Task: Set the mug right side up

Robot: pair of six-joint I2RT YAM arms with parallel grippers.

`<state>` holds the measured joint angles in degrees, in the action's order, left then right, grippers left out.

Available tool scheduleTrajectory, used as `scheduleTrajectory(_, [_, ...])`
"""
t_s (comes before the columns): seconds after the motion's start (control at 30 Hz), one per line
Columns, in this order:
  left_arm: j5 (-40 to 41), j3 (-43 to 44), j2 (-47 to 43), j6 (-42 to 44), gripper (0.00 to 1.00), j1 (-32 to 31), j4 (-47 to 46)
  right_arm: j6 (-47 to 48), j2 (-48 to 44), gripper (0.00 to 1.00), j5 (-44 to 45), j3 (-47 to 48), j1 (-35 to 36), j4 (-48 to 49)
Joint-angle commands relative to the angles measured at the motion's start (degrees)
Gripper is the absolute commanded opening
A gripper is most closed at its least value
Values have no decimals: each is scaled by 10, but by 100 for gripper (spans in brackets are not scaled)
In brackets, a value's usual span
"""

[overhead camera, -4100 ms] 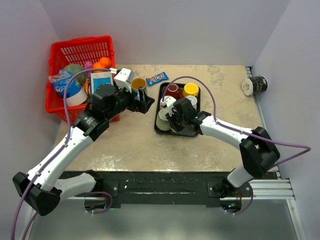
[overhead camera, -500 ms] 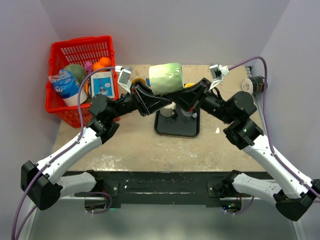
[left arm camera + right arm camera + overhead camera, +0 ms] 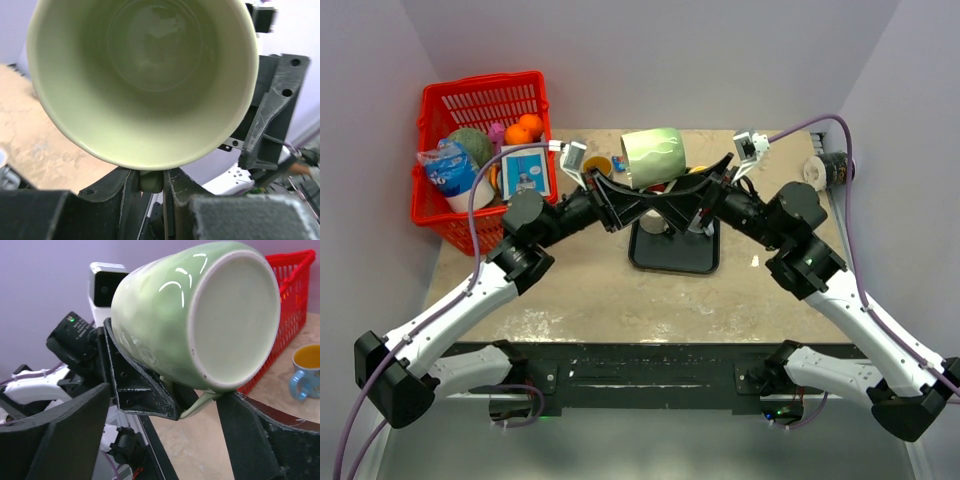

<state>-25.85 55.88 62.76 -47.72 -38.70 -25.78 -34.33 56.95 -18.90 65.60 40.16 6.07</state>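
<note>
Tray (image 3: 670, 262) dead ctr. Above it L gripper (image 3: 150, 182) clamps green mug (image 3: 653, 155) by handle (image 3: 197, 407) — aloft, on its side, base facing R gripper (image 3: 685, 197), R fingers spread wide. Red basket (image 3: 480, 100) at 10 o'clock.

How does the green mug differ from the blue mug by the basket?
The green mug lies on its side in the air, its handle pinched by the left gripper; the blue mug stands upright on the table. The green mug is green inside, the blue mug yellow inside. Both have handles.
</note>
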Motion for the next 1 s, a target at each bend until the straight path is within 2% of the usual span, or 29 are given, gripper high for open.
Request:
scheduleTrajectory(0.0, [126, 25, -20, 82, 0, 3, 118, 22, -22, 93, 38, 12, 2, -4])
scheduleTrajectory(0.07, [174, 37, -22, 119, 0, 4, 178, 30, -23, 98, 61, 14, 2, -40])
scheduleTrajectory(0.23, [313, 80, 4, 194, 0, 4, 339, 44, -22, 99, 155, 33, 2, -169])
scheduleTrajectory(0.37, [387, 102, 42, 221, 0, 4, 453, 32, -14, 99, 299, 44, 2, -254])
scheduleTrajectory(0.43, [425, 105, 70, 221, 0, 4, 494, 22, -6, 99, 327, 46, 2, -289])
scheduleTrajectory(0.7, [483, 84, 126, 207, 0, 4, 506, 10, 22, 99, 336, 30, 1, -307])
scheduleTrajectory(0.97, [524, 1, 159, 191, 0, -1, 406, 16, 38, 99, 335, 25, 1, -305])
